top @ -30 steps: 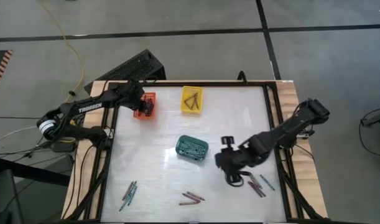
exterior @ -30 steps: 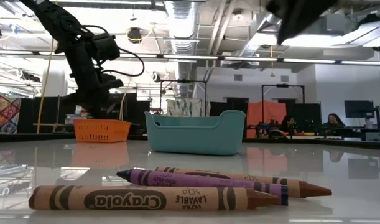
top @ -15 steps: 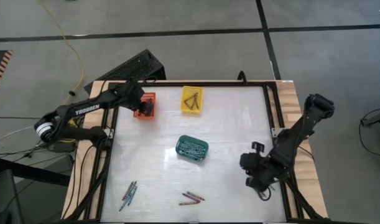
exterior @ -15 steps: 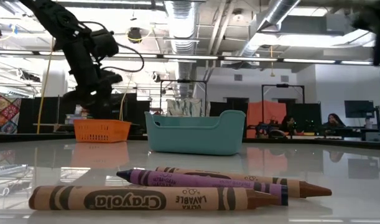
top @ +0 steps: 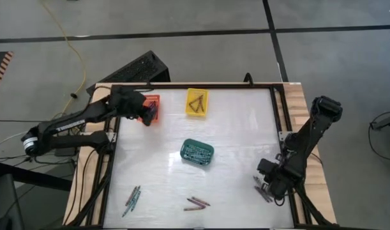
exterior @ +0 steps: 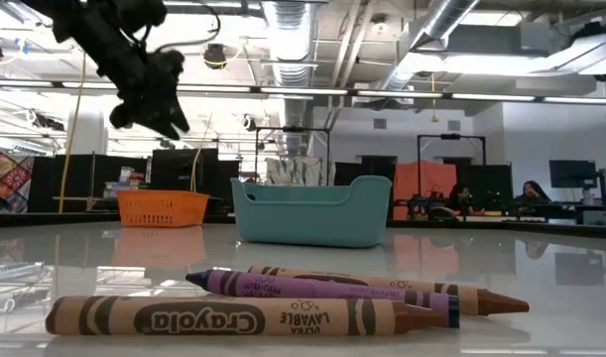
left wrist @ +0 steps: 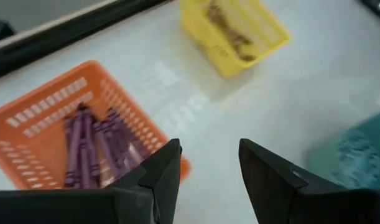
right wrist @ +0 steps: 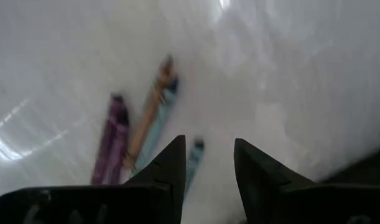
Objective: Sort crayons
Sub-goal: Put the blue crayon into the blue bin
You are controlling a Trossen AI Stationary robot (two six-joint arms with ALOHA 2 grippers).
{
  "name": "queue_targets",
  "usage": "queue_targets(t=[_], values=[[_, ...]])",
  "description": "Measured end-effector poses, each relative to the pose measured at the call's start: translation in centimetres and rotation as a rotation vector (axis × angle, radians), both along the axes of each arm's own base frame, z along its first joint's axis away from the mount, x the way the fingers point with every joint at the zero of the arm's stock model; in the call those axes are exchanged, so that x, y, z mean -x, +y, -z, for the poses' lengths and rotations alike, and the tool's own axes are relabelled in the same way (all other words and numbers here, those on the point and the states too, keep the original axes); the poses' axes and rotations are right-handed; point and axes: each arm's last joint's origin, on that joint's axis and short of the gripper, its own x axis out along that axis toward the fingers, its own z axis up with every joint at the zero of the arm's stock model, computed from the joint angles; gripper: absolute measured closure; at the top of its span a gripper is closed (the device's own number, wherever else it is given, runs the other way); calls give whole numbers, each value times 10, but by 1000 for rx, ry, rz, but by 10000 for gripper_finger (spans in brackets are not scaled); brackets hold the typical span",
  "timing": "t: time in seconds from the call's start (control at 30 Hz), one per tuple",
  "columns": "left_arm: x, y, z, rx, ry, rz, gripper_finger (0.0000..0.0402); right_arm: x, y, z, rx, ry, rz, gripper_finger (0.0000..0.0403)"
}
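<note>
My left gripper [left wrist: 208,155] is open and hangs above the near side of the orange basket [left wrist: 65,124], which holds purple crayons [left wrist: 84,146]. In the low view the left gripper [exterior: 149,94] is well above the orange basket [exterior: 162,208]. My right gripper [right wrist: 205,149] is open and points down over a small group of crayons [top: 265,191] near the table's right edge. In that group are a purple pair [right wrist: 112,140], a brown crayon [right wrist: 149,106] and a blue one [right wrist: 193,158] that lies below the gap between the fingers. All of them lie flat on the table.
A yellow basket [top: 196,102] with brown crayons stands at the far middle, and a teal basket [top: 197,152] in the centre. More crayons lie near the front edge, at the left [top: 132,199] and in the middle [top: 196,203]. A dark frame [top: 281,128] borders the white tabletop.
My left gripper has risen from just over the orange basket to well above it. My right gripper has swung from the table's middle toward the right and near edges. It has come down, rolled, and tipped to point down over the crayons there.
</note>
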Motion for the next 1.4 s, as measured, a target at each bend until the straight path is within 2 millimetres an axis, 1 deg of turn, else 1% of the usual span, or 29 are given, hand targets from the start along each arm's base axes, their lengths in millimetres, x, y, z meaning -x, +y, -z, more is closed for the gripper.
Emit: queue_targets(t=[0.17, 0.3, 0.47, 0.57, 0.63, 0.93, 1.1, 1.17, 1.3, 1.4], values=[[-4, -23, -8, -36, -39, 96, 250, 15, 10, 4, -39, 13, 35, 274], [-9, -40, -9, -63, -35, 181, 250, 22, 20, 6, -70, 2, 55, 274], [-15, -60, -10, -106, -30, 254, 250, 24, 35, 22, -42, 20, 3, 274], [-18, -69, -12, -136, -50, 279, 250, 24, 38, 33, -4, 92, 3, 274], [-20, -74, -13, -147, -68, 298, 250, 23, 40, 36, 0, 107, 3, 274], [-21, -88, -14, -174, -77, 300, 250, 23, 41, 40, -18, 114, 17, 274], [-21, -93, -15, -171, -86, 315, 250, 26, 37, 61, -97, 93, 12, 274], [-21, -95, -15, -170, -88, 315, 250, 26, 35, 66, -118, 102, 21, 278], [-21, -98, -15, -171, -91, 330, 250, 28, 33, 64, -99, 98, 41, 307], [-21, -100, -15, -175, -91, 334, 250, 28, 32, 63, -110, 115, 34, 344]])
